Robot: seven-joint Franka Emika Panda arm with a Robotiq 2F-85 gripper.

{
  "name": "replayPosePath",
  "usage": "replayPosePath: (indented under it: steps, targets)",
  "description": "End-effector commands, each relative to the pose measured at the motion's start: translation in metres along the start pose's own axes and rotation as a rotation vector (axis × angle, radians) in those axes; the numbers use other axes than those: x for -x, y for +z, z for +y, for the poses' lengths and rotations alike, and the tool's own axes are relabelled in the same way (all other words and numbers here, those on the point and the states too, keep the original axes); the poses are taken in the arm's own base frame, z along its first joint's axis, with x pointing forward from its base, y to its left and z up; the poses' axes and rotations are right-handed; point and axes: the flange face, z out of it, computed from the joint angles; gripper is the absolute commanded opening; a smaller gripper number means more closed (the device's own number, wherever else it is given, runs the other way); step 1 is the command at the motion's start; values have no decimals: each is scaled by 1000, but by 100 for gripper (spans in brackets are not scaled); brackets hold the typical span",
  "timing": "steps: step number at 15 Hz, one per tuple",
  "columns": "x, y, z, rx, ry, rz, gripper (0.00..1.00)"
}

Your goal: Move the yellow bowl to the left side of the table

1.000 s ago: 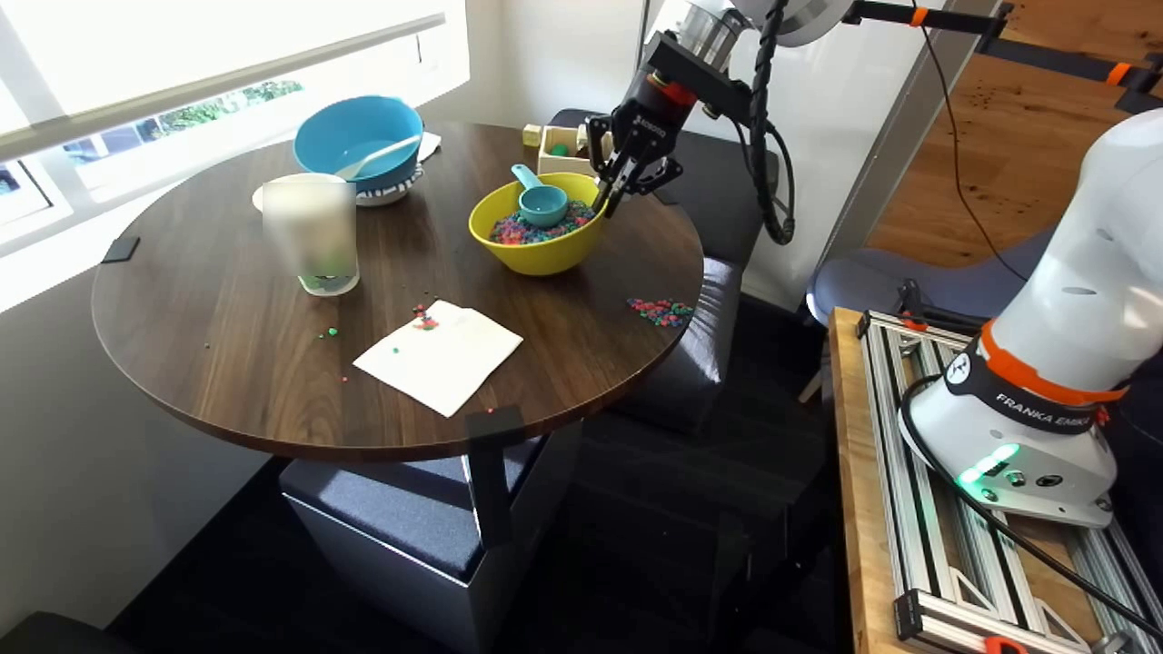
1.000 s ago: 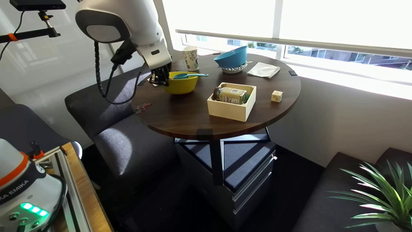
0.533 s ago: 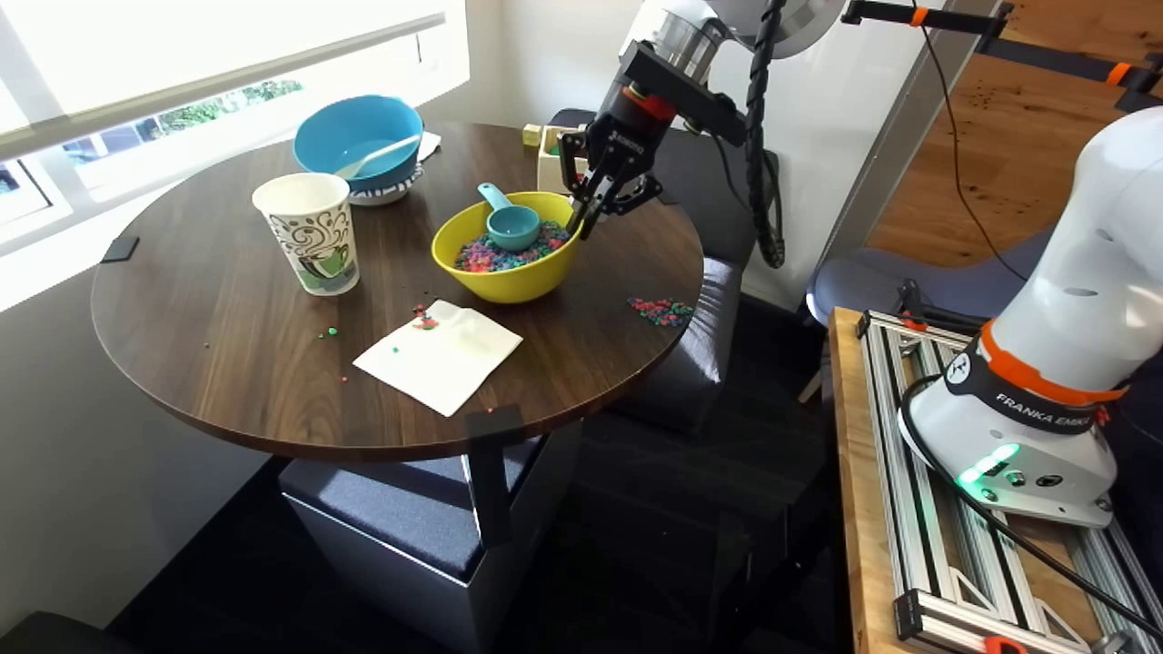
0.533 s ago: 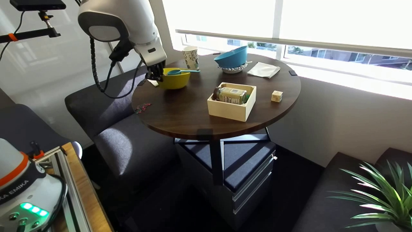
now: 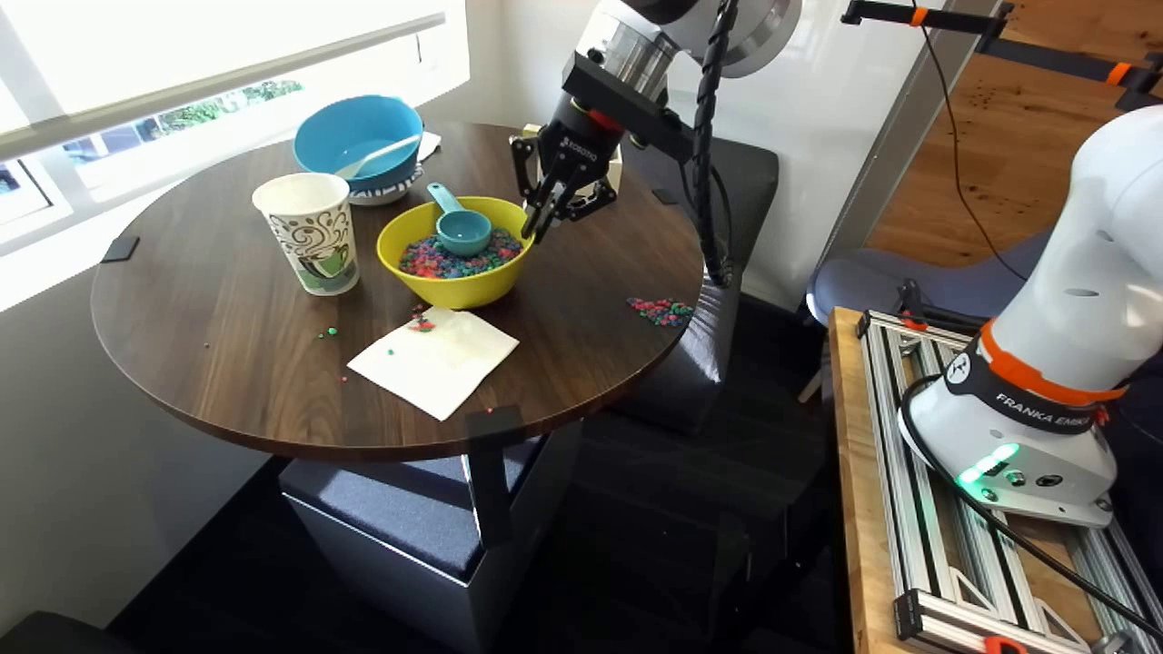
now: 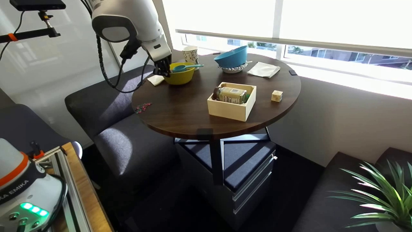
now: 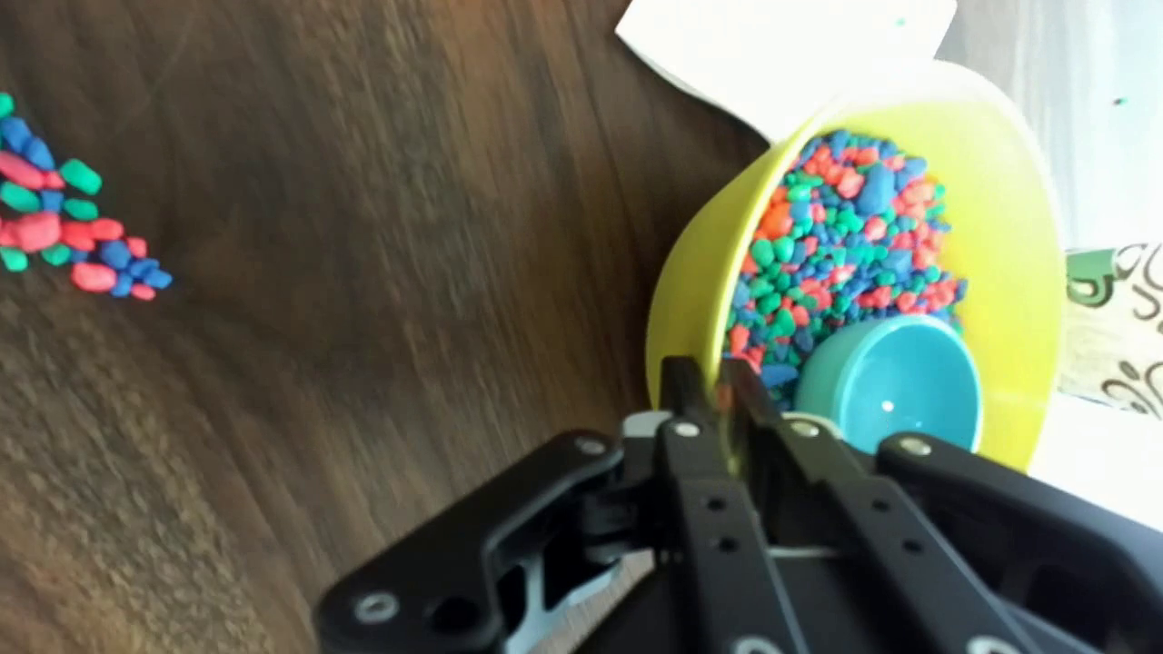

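Note:
The yellow bowl (image 5: 465,292) stands at about mid-table with colourful bits and a teal scoop (image 5: 463,234) inside. It also shows in an exterior view (image 6: 180,78) and in the wrist view (image 7: 695,291). My gripper (image 7: 711,372) is shut on the bowl's rim, one finger inside and one outside the wall. In both exterior views the gripper (image 5: 533,232) (image 6: 164,73) reaches down to the rim from above. The bowl's underside is at or very near the round brown table (image 5: 227,363); I cannot tell if it touches. Its base meets the far edge of a white napkin (image 5: 434,363).
A patterned paper cup (image 5: 313,236) stands close beside the bowl. A blue bowl (image 5: 350,136) on a small white bowl is farther back. A wooden box (image 6: 227,111) with a jar, a wooden cube (image 6: 276,96) and spilled bits (image 5: 661,312) lie on the table.
My gripper and the yellow bowl have moved together toward the paper cup and napkin, leftward in an exterior view. The napkin has shifted slightly. The grip on the rim is unchanged.

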Motion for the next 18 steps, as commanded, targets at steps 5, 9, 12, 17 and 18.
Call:
replayPosePath:
  steps: [5, 9, 12, 17, 18]
  targets:
    - [-38, -44, 36, 123, -58, 55, 67]
    - [-64, -107, 50, 46, 7, 43, 95]
    - [-87, -137, 62, 92, 3, 197, 100]
    - [-84, -139, 62, 298, -245, 311, 100]
    - [-81, -138, 56, 330, -289, 340, 100]
